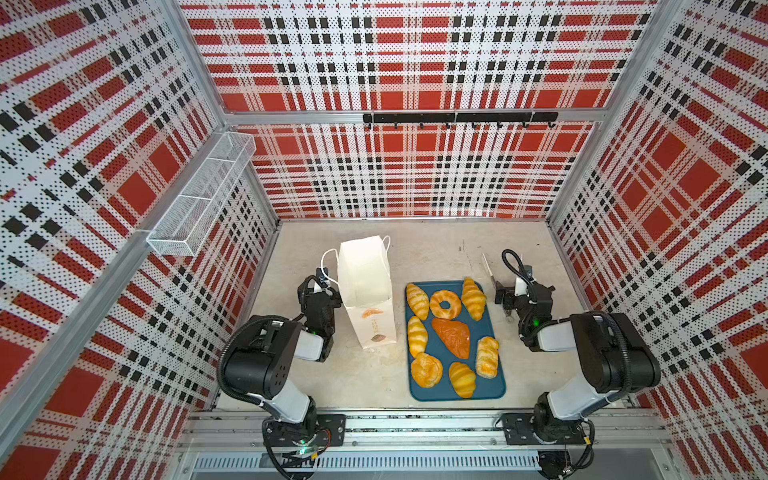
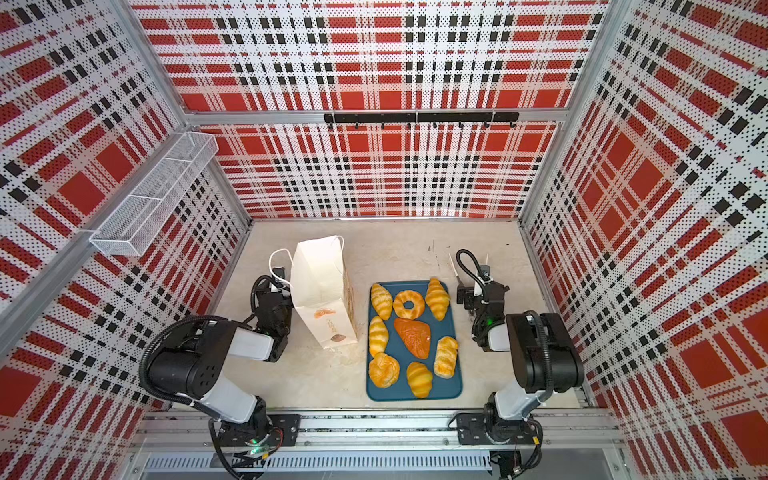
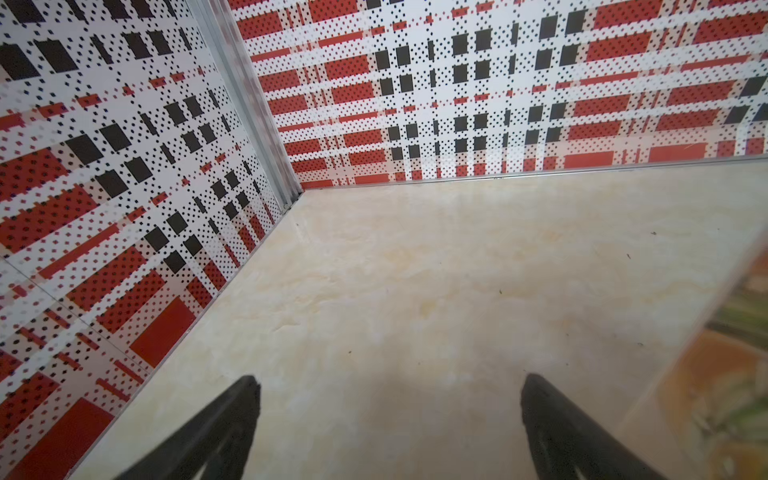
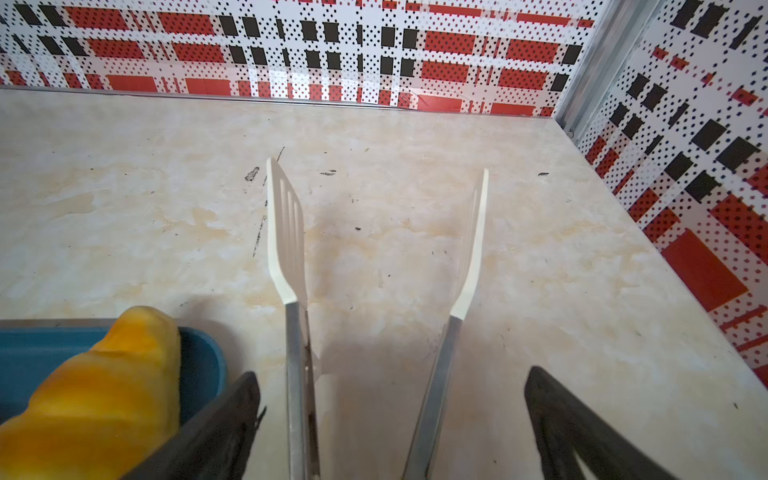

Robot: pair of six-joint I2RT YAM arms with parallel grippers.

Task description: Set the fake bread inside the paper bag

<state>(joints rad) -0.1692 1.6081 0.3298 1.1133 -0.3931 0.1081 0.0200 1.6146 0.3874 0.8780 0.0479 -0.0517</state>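
Several glossy golden pieces of fake bread lie on a teal tray (image 1: 496, 388) in both top views: croissants (image 1: 417, 300), a ring doughnut (image 1: 445, 304), a round bun (image 1: 426, 370) and a brown triangular loaf (image 1: 453, 337). Left of the tray stands the white paper bag (image 1: 365, 282), leaning a little. My left gripper (image 3: 388, 380) is open and empty just left of the bag (image 3: 715, 374). My right gripper (image 4: 390, 374) is open beside the tray's far right corner. Metal tongs (image 4: 291, 232) with white tips lie between its fingers, untouched. One croissant (image 4: 104, 395) shows close by.
A white wire mesh basket (image 1: 199, 199) hangs on the left wall. A black hook rail (image 1: 459, 117) runs along the back wall. Plaid walls close in the beige table (image 1: 415, 253) on three sides. The tongs (image 1: 488, 266) point toward the back wall.
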